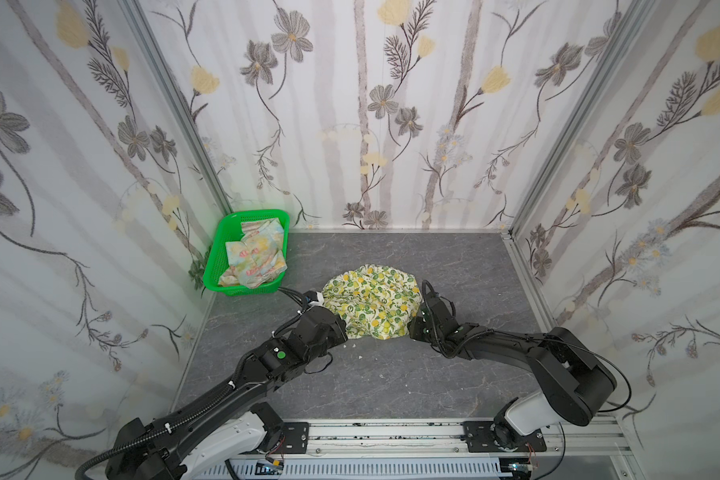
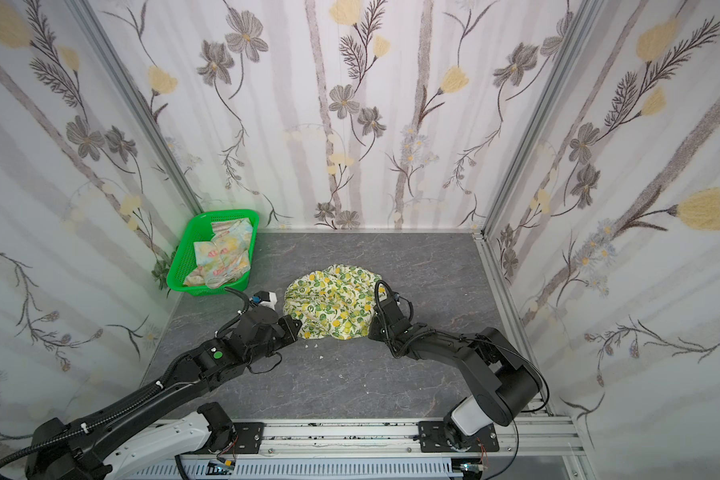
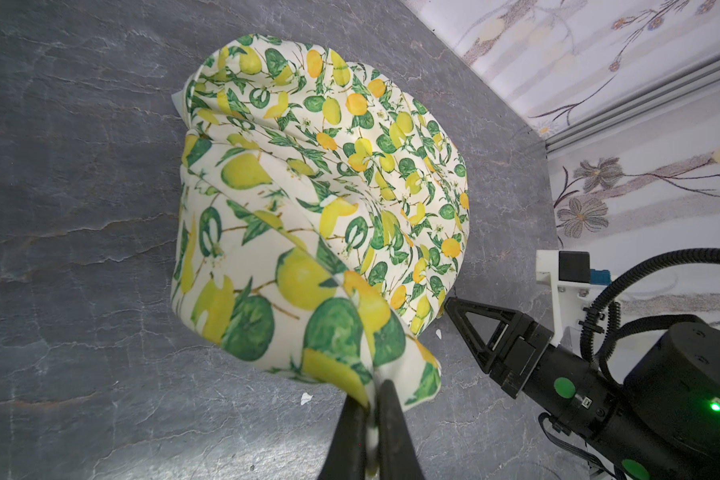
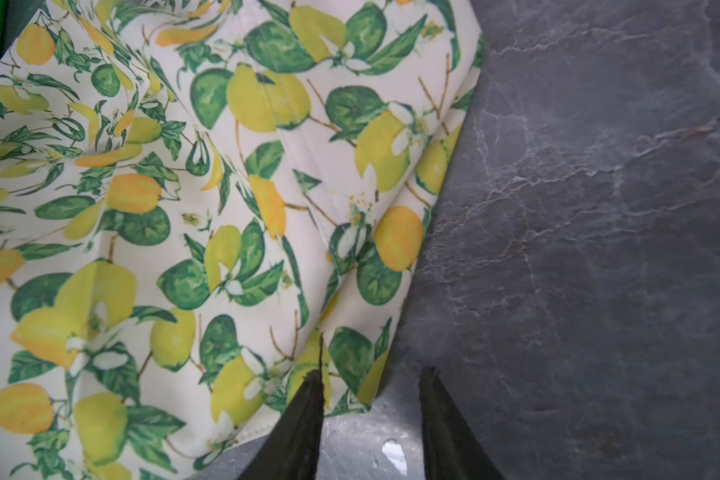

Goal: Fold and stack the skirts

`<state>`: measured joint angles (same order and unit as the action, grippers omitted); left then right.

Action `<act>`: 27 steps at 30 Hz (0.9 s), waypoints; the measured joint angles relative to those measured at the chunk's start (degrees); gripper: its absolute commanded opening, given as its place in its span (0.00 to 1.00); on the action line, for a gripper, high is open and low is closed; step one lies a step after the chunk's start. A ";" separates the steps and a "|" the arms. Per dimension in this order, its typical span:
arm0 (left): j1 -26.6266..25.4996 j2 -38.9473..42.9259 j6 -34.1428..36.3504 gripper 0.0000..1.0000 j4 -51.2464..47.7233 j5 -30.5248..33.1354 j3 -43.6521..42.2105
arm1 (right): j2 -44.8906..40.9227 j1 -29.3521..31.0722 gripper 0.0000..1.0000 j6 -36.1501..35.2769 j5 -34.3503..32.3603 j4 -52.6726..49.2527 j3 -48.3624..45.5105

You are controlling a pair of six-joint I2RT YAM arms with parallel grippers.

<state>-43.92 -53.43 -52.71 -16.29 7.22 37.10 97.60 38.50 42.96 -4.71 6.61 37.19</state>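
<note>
We find the lemon skirt bunched in a mound near the middle of the grey table. Our left gripper is clamped on its hem at the mound's 8 o'clock edge, the cloth tenting up to it. Our right gripper sits at 4 o'clock, fingers apart astride a corner of the cloth. The flowered skirt lies crumpled in the green basket at the table's 10 o'clock corner.
</note>
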 measured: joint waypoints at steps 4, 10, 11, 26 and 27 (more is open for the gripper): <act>0.15 0.00 0.00 0.00 -0.07 0.00 -0.13 | 2.60 0.79 0.38 -0.57 -2.75 -1.79 2.25; 0.48 0.20 0.00 0.00 -0.20 -0.02 -0.31 | 7.04 1.66 0.35 -1.07 -7.43 -4.63 7.28; 0.52 0.24 0.00 0.00 -0.20 -0.02 -0.35 | 7.37 1.66 0.35 -1.09 -7.89 -4.66 7.69; 1.95 1.20 0.07 0.00 -0.22 0.04 -0.59 | 9.75 3.04 0.43 -2.51 -8.39 -5.88 9.86; 2.03 1.36 0.07 0.00 -0.22 0.07 -0.59 | 9.68 3.04 0.43 -2.54 -7.76 -5.35 9.66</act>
<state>-41.89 -52.07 -52.64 -16.51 7.29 36.51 107.28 41.54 40.42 -12.47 1.26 46.85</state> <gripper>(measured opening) 0.060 0.434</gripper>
